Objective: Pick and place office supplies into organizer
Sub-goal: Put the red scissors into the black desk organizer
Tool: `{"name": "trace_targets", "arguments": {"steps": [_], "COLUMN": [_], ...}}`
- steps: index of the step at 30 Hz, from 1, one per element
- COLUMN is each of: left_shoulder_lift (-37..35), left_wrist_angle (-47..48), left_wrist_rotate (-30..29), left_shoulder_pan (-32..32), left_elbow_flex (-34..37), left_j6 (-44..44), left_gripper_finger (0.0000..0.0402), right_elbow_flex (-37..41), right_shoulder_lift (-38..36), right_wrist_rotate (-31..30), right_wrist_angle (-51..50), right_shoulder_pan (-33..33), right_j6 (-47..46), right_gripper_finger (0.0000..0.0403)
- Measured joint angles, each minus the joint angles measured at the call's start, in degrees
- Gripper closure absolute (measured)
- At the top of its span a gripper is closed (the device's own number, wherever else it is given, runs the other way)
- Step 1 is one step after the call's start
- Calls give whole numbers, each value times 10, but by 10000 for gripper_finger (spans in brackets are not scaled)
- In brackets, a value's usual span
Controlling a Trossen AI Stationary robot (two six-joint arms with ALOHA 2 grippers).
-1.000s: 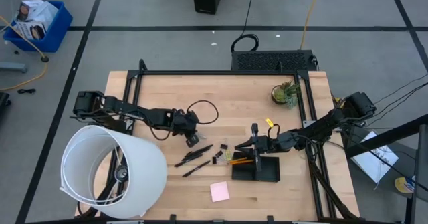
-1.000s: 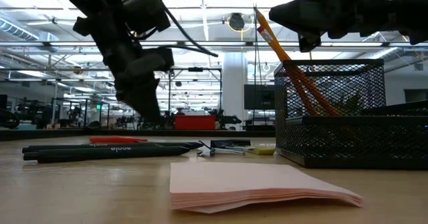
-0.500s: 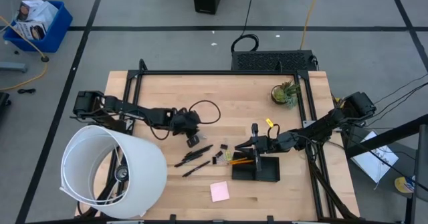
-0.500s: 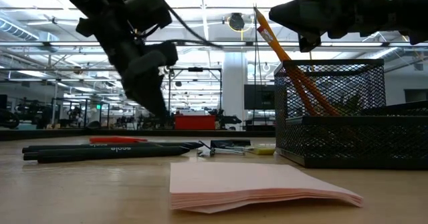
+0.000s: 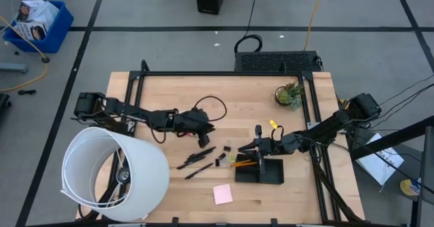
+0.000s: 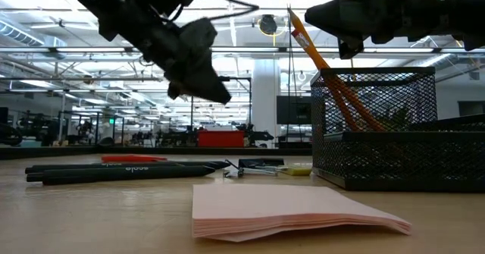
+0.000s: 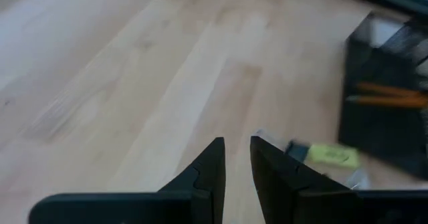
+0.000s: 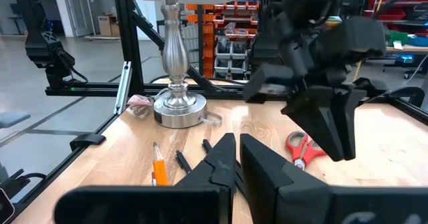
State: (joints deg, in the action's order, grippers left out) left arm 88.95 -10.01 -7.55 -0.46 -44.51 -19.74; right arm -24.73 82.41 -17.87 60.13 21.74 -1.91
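Left gripper [image 5: 203, 140] — fingers nearly closed, empty, above black pens [image 5: 196, 158] left of organizer [image 5: 260, 172]; right gripper [image 5: 258, 148] likewise over organizer — next: lower and grasp a pen.

The counter [image 5: 230, 95] is a light wooden top inside a black frame, and the black mesh organizer [image 5: 260, 172] stands on it near the front edge. Just beside the organizer's left side lie small black clips [image 5: 222, 161], beyond them black pens [image 5: 196, 157], and a pink sticky-note pad [image 5: 222, 194] lies near its front-left corner. A potted plant [image 5: 289, 94] stands well behind the organizer, and a white lampshade [image 5: 115, 174] rests far to its left.
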Motion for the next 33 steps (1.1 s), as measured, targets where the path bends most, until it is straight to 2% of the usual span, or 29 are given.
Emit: {"name": "trace_targets", "arguments": {"steps": [10, 14, 16, 20, 22, 27, 33], "left_shoulder_lift": [0, 0, 0, 0, 0, 0, 0], "left_wrist_angle": [-77, -85, -86, -90, -95, -101, -98], "left_wrist_rotate": [-1, -1, -1, -1, -1, -1, 0], "left_shoulder_pan": [-34, -47, -51, -58, -63, -78, -87], "left_elbow_flex": [0, 0, 0, 0, 0, 0, 0], "left_j6": [0, 0, 0, 0, 0, 0, 0], "left_gripper_finger": [327, 327, 327, 327, 327, 327, 327], "right_elbow_flex": [0, 14, 38, 78, 99, 168, 236], "right_shoulder_lift": [0, -47, -90, -163, -187, -228, -226], "right_wrist_rotate": [-1, -28, 6, 157, 197, 222, 220], "right_wrist_angle": [1, -5, -28, -36, -39, -29, 66], "right_shoulder_pan": [-1, -34, -73, -178, -223, -302, -314], "right_j6": [-15, -35, -58, -98, -108, -114, -88], "right_gripper_finger": [385, 385, 385, 385, 385, 385, 385]}}
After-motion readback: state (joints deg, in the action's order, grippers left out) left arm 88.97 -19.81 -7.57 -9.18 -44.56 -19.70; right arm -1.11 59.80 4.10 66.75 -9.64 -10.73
